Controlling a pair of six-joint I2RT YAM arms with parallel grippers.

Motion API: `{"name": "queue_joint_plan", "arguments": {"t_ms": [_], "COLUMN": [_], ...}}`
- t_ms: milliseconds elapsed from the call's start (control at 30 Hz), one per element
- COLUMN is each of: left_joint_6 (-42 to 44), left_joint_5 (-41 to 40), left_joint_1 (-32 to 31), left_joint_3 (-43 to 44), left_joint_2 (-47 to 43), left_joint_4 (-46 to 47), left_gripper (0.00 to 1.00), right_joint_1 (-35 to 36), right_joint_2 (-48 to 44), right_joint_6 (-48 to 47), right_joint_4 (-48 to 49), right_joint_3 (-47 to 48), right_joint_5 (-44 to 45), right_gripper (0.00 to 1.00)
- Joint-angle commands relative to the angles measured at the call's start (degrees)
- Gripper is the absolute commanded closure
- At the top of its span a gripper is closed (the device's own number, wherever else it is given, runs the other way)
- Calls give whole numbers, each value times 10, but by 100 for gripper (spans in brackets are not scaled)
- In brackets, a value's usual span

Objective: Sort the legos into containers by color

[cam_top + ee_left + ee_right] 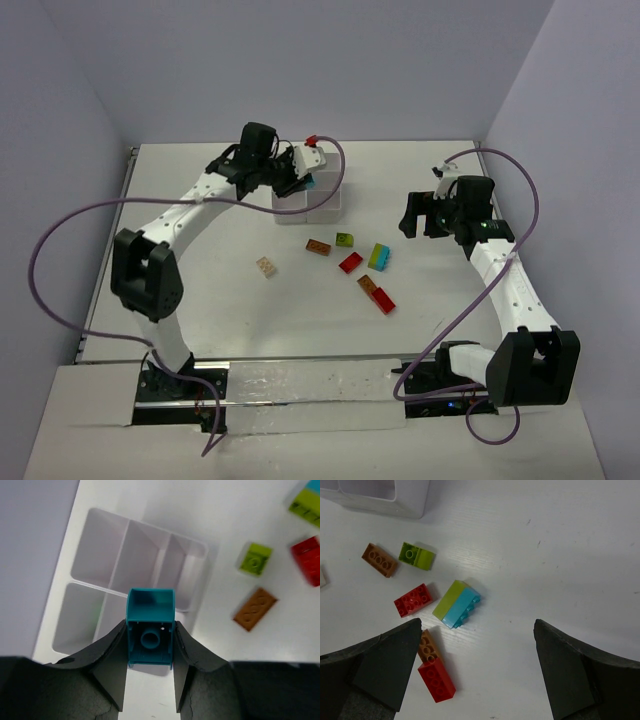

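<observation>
Left fingers (107, 665) pinched on a teal brick (150, 630), poised over a divider of the white tray (97, 550). Released here, might clip that wall and drop into the wrong compartment or outside at 3 o'clock. Right fingers (385, 665) spread, empty, above loose legos (456, 604) on the tabletop (560, 555). Compartment beneath the brick hidden; greenish smear at 9 o'clock unreadable.

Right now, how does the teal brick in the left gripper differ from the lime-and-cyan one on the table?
The teal brick is clamped in the left gripper over the tray; the lime-and-cyan brick lies free on the table. The teal brick is one colour, the lime-and-cyan brick two. The teal brick shows its hollow underside; the lime-and-cyan brick shows studs. Both are small plastic bricks.
</observation>
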Motion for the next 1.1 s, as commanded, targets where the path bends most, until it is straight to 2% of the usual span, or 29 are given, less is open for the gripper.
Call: {"name": "queue_joint_plan", "arguments": {"t_ms": [0, 200, 333, 567, 800, 1067], "left_joint_6": [149, 229, 243, 243, 240, 246], "left_joint_5": [18, 9, 4, -13, -22, -31], "left_joint_1": [24, 30, 33, 40, 49, 51], "left_joint_3": [124, 151, 165, 148, 138, 133], "left_joint_2": [70, 106, 132, 148, 160, 167], "left_joint_4": [-121, -122, -134, -104, -68, -65], "left_gripper": [92, 89, 87, 80, 79, 64], "right_joint_1": [4, 4, 4, 4, 4, 4], "right_joint_2": [3, 4, 5, 9, 12, 14], "right_joint_6": [-3, -4, -5, -4, -3, -4], "right_joint_4": [5, 3, 1, 2, 4, 3], "right_joint_3": [0, 4, 3, 3, 2, 4], "right_joint_5": [3, 5, 7, 6, 2, 1], "right_gripper": [0, 0, 0, 0, 0, 0]}}
